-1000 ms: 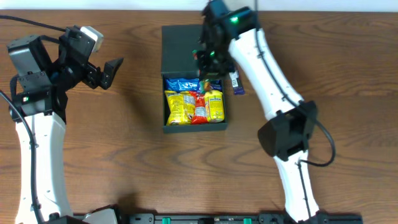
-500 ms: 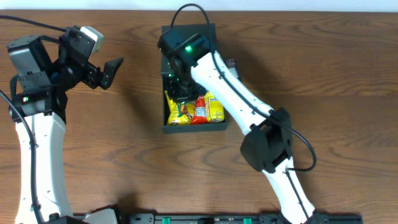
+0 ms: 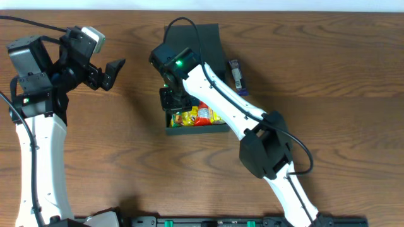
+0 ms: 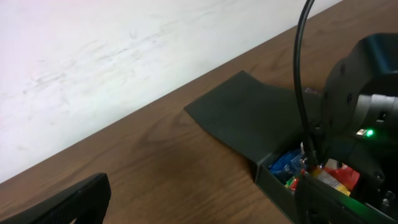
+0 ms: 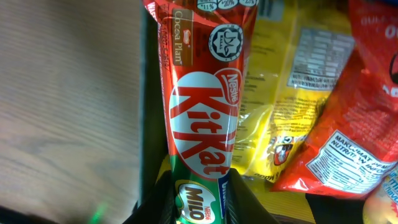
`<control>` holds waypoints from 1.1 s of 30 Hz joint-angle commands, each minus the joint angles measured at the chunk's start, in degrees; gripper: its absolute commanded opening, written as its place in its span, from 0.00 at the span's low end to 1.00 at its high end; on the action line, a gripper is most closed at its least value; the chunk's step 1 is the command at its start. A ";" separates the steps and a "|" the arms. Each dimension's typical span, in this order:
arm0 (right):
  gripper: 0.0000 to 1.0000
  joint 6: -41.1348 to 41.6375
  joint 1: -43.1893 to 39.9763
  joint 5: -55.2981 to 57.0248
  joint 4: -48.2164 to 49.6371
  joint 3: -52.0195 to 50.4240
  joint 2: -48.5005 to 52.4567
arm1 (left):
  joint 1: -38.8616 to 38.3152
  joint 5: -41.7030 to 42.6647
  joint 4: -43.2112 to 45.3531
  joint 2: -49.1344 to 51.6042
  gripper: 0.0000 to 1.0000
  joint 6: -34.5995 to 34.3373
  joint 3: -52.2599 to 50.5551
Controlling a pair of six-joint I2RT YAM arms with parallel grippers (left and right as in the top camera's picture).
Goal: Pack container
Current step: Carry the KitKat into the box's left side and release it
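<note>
The container (image 3: 197,130) is a dark box in mid-table, its lid (image 3: 205,39) lying open behind it. Yellow and red snack packets (image 3: 205,115) fill it. My right gripper (image 3: 172,99) hangs over the box's left edge. In the right wrist view it (image 5: 200,200) is shut on a red KitKat bar (image 5: 202,121), which sticks out along the box's left wall (image 5: 151,112) beside a yellow packet (image 5: 292,87) and a red packet (image 5: 357,124). My left gripper (image 3: 108,69) is open and holds nothing, off to the left of the box (image 4: 273,179).
A small purple packet (image 3: 235,74) lies on the wood just right of the lid. The right arm's links (image 3: 221,107) cross over the box. A white wall (image 4: 124,56) runs behind the table's far edge.
My right arm has swung left across the box, from its back right corner to its left edge, with the bar in its grip. The left arm has not moved.
</note>
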 commanded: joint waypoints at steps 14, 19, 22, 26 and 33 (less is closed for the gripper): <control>0.01 2.47 0.07 1.22 3.17 -0.68 -0.55 | -0.17 -0.17 -0.35 0.31 0.95 0.42 0.33; 0.01 2.25 0.07 1.22 3.54 -0.68 -0.55 | -0.17 -0.20 -0.35 0.31 0.95 0.44 0.35; 0.30 2.27 0.07 1.22 3.63 -0.68 -0.55 | -0.17 -0.20 -0.35 0.31 0.95 0.44 0.35; 0.77 2.25 0.04 1.25 3.69 -0.68 -0.55 | -0.17 -0.22 -0.35 0.31 0.95 0.44 0.35; 0.77 2.25 -1.73 0.72 2.89 -0.55 -1.40 | -0.17 -0.22 -0.35 0.31 0.95 0.44 0.33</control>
